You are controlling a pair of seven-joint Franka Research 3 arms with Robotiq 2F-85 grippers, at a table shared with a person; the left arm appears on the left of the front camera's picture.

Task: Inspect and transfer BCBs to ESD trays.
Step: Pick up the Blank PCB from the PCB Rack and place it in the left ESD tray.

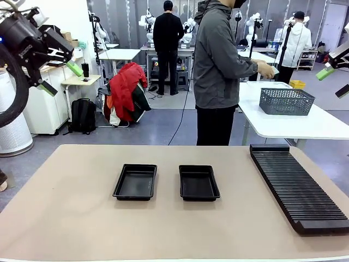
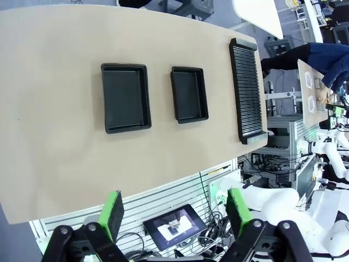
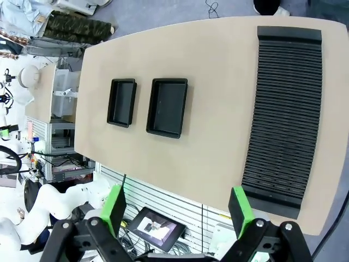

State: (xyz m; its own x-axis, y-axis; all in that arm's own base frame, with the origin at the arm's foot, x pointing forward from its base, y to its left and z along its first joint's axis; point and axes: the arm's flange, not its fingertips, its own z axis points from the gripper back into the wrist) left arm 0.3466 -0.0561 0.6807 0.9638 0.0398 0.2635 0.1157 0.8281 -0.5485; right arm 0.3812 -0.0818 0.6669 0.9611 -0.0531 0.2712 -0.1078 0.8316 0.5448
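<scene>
Left gripper: your black two-finger left gripper [image 1: 61, 78] with green pads hangs high at 10 o'clock in the front view, jaws wide apart, holding nothing.
Right gripper: the matching right gripper [image 1: 334, 82] is at 2 o'clock, also spread, nothing between its pads.
Trays: two shallow black rectangular plastic trays, the left tray [image 1: 135, 182] and the right tray [image 1: 198, 183], lie side by side, not touching, on the beige table [image 1: 65, 218] near 6 o'clock.
Rack: a long black ribbed rack [image 1: 297, 188] lies at 4 o'clock.
Front view adds: a person in a grey jacket [image 1: 218, 65] at 12 o'clock, turned to a white table [image 1: 305, 123].
Wrist views add: a small lit screen [image 2: 174, 226] below the near table edge.

Two ESD trays [image 2: 126, 98] beside slotted rack [image 2: 247, 91]
</scene>
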